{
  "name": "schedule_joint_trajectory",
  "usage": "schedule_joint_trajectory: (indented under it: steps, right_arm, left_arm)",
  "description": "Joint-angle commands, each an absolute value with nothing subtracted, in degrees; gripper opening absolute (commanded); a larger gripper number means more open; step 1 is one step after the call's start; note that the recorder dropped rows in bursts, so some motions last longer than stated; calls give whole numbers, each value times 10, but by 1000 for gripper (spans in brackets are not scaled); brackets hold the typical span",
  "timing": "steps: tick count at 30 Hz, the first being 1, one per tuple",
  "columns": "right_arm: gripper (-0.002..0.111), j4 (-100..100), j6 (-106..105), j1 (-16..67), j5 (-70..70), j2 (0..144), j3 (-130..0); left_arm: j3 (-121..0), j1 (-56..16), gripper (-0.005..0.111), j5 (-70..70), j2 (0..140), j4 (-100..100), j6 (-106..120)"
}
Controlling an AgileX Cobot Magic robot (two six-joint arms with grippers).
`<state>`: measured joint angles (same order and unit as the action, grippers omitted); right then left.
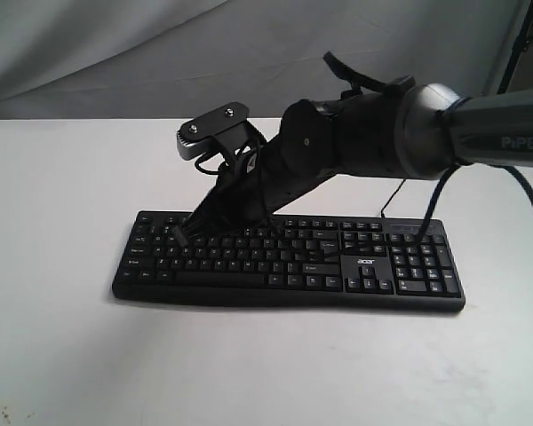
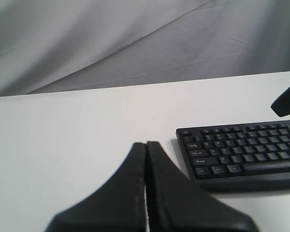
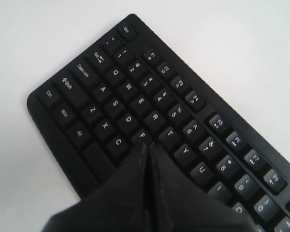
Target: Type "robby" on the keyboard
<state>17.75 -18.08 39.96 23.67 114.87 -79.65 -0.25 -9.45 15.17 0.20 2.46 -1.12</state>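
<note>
Lying just below the closed right gripper [image 3: 147,147] is the keyboard [image 3: 102,93].

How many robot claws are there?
2. The right gripper, shut, points at the keyboard near the F key. The left gripper, shut too, is over the table, off the keyboard's Ctrl end; the exterior view does not show it.

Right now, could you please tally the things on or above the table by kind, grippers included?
Keyboard: 1
Grippers: 2 (left gripper, right gripper)
Total: 3
</note>
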Motion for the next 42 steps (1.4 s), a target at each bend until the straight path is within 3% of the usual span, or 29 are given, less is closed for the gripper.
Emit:
schedule_joint_trajectory:
  steps: [1,10,21,42]
  right_arm:
    - [0,180,-190,400,277,1184,-863]
    - [0,180,-192,401,300,1251,-939]
    - [0,167,-193,406,235,1292,-941]
    - [0,150,-191,406,237,1304,-941]
  left_arm:
    - [0,-98,0,148,0,27,-13]
    - [0,-98,0,148,0,27,-13]
    - [0,-98,0,148,0,27,-13]
    - [0,-98,0,148,0,27,-13]
